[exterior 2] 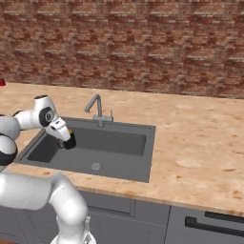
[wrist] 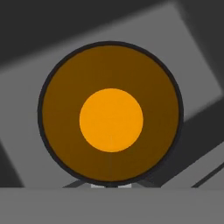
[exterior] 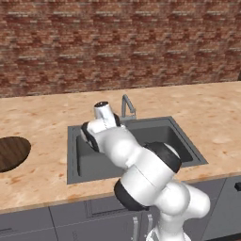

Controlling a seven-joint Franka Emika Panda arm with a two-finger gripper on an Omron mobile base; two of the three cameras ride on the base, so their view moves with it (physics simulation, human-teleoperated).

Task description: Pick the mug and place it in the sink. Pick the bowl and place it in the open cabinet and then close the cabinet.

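The small black cylindrical mug with its yellow-orange inside [exterior 2: 70, 139] hangs over the dark grey rectangular sink [exterior 2: 124, 143], low in its left part, with the hand [exterior 2: 66, 141] apparently clamped on it (fingertips hidden). First step nearly done; next, lower and release.

My gripper [exterior 2: 68, 141] hangs inside the sink [exterior 2: 121, 143], near its left wall, with the mug [wrist: 110, 117] directly below. The faucet [exterior 2: 97, 110] stands on the sink's back rim. The bowl [exterior: 10, 153] lies on the counter [exterior: 42, 122], well left.
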